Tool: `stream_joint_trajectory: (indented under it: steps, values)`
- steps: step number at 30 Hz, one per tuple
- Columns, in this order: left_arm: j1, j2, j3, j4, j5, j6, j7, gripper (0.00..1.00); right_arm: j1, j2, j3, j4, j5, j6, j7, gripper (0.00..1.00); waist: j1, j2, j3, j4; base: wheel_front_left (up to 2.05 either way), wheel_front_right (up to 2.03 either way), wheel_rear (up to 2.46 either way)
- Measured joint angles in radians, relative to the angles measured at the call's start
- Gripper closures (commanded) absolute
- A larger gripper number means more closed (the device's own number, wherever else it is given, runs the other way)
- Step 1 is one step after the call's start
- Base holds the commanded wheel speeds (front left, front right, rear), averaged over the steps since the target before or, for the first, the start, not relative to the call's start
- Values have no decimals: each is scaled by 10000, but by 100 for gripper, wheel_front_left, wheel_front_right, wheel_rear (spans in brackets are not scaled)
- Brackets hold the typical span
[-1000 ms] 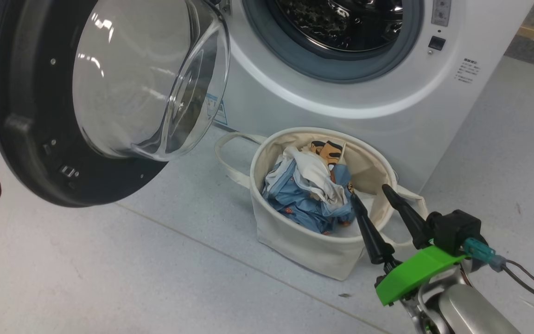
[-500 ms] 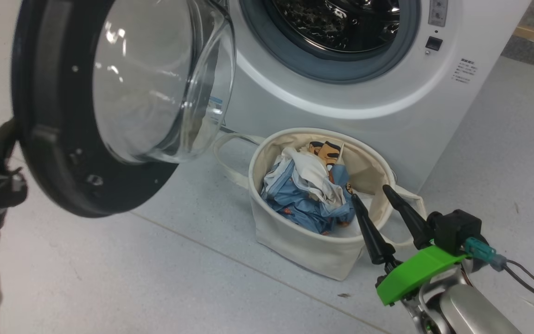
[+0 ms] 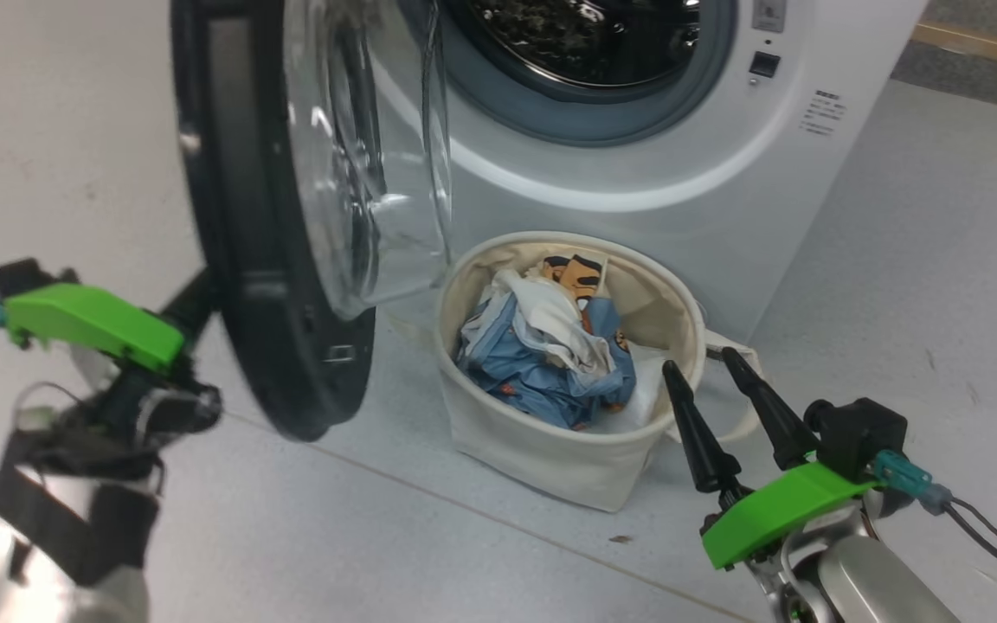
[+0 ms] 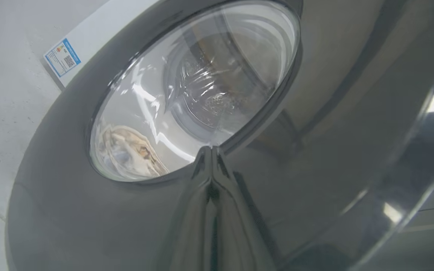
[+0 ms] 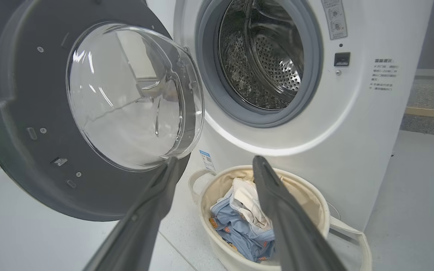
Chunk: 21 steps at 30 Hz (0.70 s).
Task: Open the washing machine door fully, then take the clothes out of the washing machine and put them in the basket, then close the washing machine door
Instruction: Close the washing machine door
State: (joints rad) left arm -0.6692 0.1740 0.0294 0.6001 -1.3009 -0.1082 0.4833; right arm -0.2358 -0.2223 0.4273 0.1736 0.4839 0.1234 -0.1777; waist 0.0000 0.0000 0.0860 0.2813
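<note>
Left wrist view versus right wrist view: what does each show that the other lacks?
Left wrist: the washing machine door's glossy outer face, with the shut left gripper at its window edge. Right wrist: the door's inner side, the steel drum, the open right gripper. Both: the door, the blue label, the basket, though warped through glass in the left.

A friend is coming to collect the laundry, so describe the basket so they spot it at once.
Find the white washing machine with its round door hanging open. On the floor in front of it, beside that door, stands the basket. Unlike the hard glossy things around it, it is a soft cream canvas tub with looped handles, holding blue and white clothes.
</note>
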Motion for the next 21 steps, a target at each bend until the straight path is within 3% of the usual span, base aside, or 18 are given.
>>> stream_joint_trajectory:
  steps: [5,9,21]
  values:
    - [1197,-694,-529,-2061,364,472,-339,100,-2,102,-115,90,0,0,-180,0,0,0,4,-414,0,0,0]
    - [1742,-965,-1106,-2917,1131,533,-1034,100,-4,267,-79,159,2,0,-299,0,0,0,14,-850,0,0,0]
    - [1701,-1298,-1181,-2253,497,560,-2499,100,-16,395,-36,508,75,0,-529,0,0,0,53,-2566,0,0,0]
